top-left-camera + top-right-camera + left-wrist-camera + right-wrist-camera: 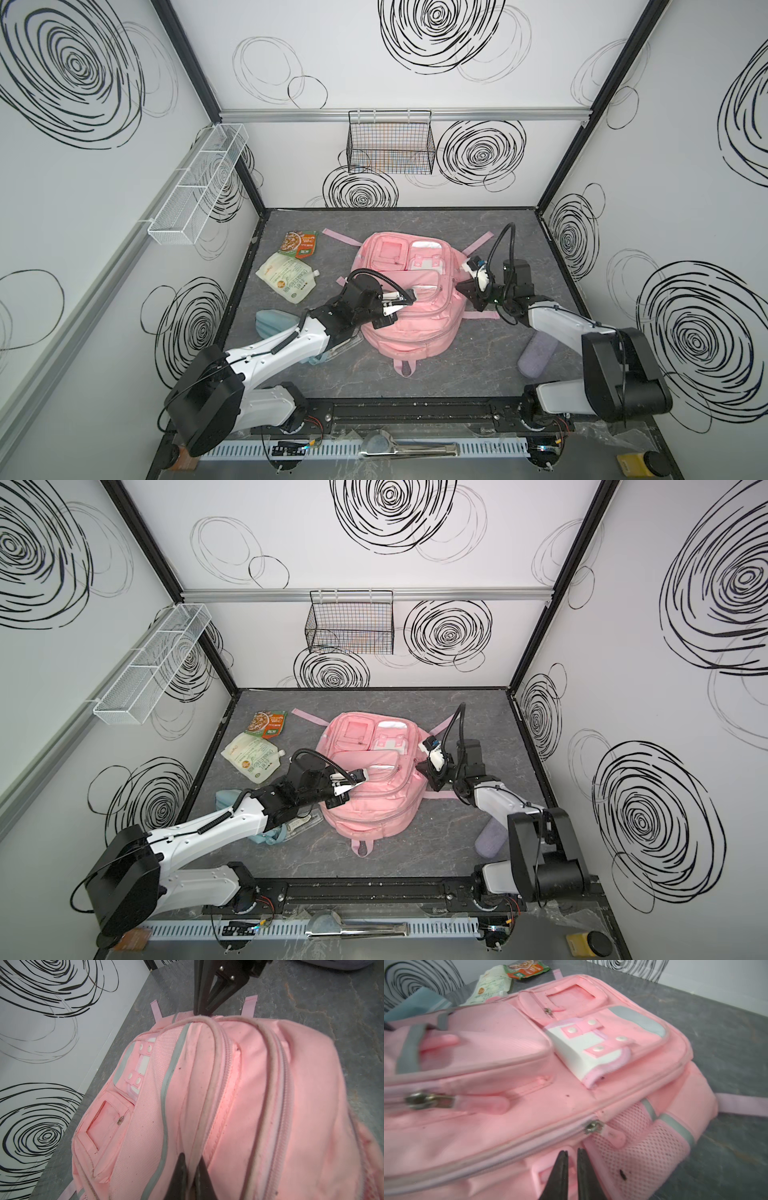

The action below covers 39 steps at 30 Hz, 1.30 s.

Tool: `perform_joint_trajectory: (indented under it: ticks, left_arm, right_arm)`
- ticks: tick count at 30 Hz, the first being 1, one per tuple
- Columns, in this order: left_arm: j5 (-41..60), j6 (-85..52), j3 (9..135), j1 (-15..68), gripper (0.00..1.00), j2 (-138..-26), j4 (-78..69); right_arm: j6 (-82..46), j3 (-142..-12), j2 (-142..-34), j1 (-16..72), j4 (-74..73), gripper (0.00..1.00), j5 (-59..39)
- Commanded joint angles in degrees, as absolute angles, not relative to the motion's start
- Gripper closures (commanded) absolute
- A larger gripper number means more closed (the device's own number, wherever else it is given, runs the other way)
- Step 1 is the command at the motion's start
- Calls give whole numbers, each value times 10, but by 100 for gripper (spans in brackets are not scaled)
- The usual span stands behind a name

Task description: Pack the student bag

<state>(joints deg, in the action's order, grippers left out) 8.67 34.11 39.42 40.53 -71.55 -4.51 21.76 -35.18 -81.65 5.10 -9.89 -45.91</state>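
Left gripper (pixel 191 1158) pinched a front fold of the large pink fabric backpack (pixel 415 332). My right gripper (pixel 572 1152) was moving, nearly closed, at its side; whether it held anything, I couldn't tell.

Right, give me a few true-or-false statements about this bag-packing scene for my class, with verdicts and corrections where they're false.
1. The student bag lies flat with its front pockets facing up. True.
2. The left tool is shut on a fold of the bag's fabric. True.
3. The purple case is packed inside the bag. False: it lies on the table, outside the bag.
4. The black wire basket stands on the table. False: it hangs from the rail on the back wall.
5. A white pouch and an orange pouch lie on the table, outside the bag. True.
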Motion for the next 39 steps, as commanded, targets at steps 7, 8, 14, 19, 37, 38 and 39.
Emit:
perform_joint_trajectory:
  ticks: [7, 8, 14, 19, 37, 38, 39]
  left_arm:
    - [127, 339, 409, 405, 100, -699, -141]
    - [128, 338, 412, 407, 100, -700, -140]
    - [137, 332, 412, 412, 100, -697, -143]
    - [120, 344, 410, 430, 100, -700, -133]
    - [137, 345, 399, 420, 100, -689, -154]
    - [147, 347, 399, 419, 100, -689, -156]
    - [155, 347, 398, 419, 100, -689, -156]
  right_arm:
    - [374, -423, -918, 9, -7, 44, -551]
    - [374, -417, -920, 10, -26, 43, -556]
    - [340, -420, -938, 39, -94, 44, -487]
    - [320, -493, -976, 60, 11, 45, -471]
    - [404, -540, -973, 68, 79, 42, -467]
    - [412, -545, -978, 68, 85, 43, -466]
    - [417, -549, -981, 68, 87, 43, -467]
